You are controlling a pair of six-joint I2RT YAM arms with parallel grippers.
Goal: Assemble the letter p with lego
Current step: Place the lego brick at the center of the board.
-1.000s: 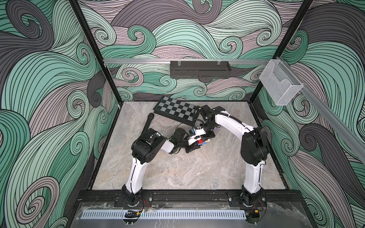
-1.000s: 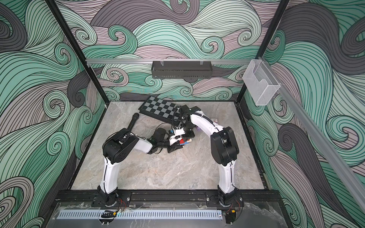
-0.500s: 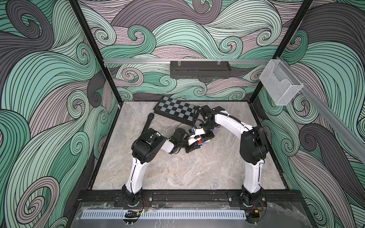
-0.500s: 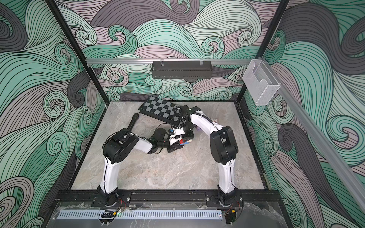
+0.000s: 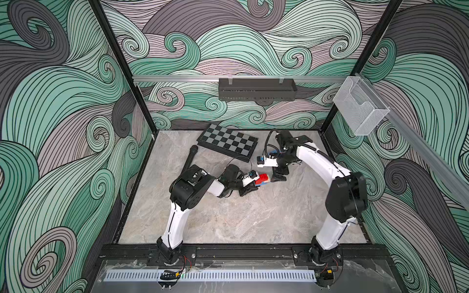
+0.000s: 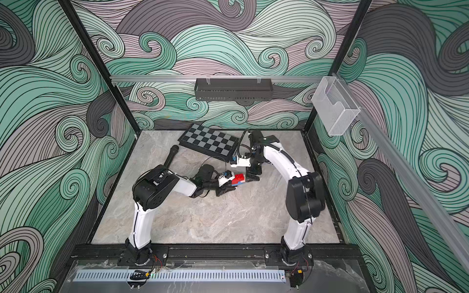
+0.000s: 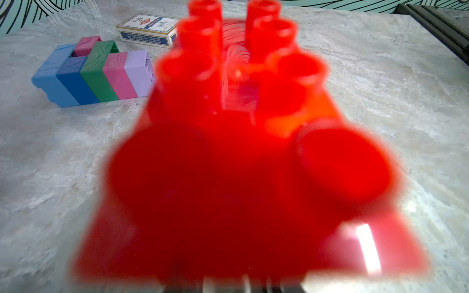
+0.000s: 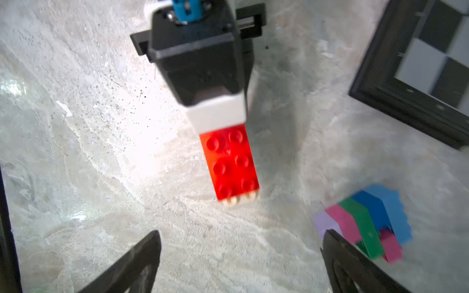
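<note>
The left gripper point(image 5: 251, 185) pinches a red brick point(image 8: 232, 165); the right gripper point(image 8: 241, 238), jaws spread wide, hovers just right of it.

Both arms have the same look. The left arm point(image 5: 175, 223), in the lower centre of the frame, and the right arm point(image 5: 330, 225), in the lower right, are made of smooth white tubes with big black rounded joints point(image 5: 189, 190) between them. Each arm has a black base point(image 5: 168, 253) near the bottom edge, where thin red and black wires point(image 5: 187, 262) come out. A thin black cable point(image 5: 266, 145) makes a loop on the right arm. Each wrist carries a small white block point(image 5: 266, 162) with a blue plug point(image 8: 186, 10). The right gripper point(image 8: 242, 236) has two black pointed fingers point(image 8: 137, 261)
</note>
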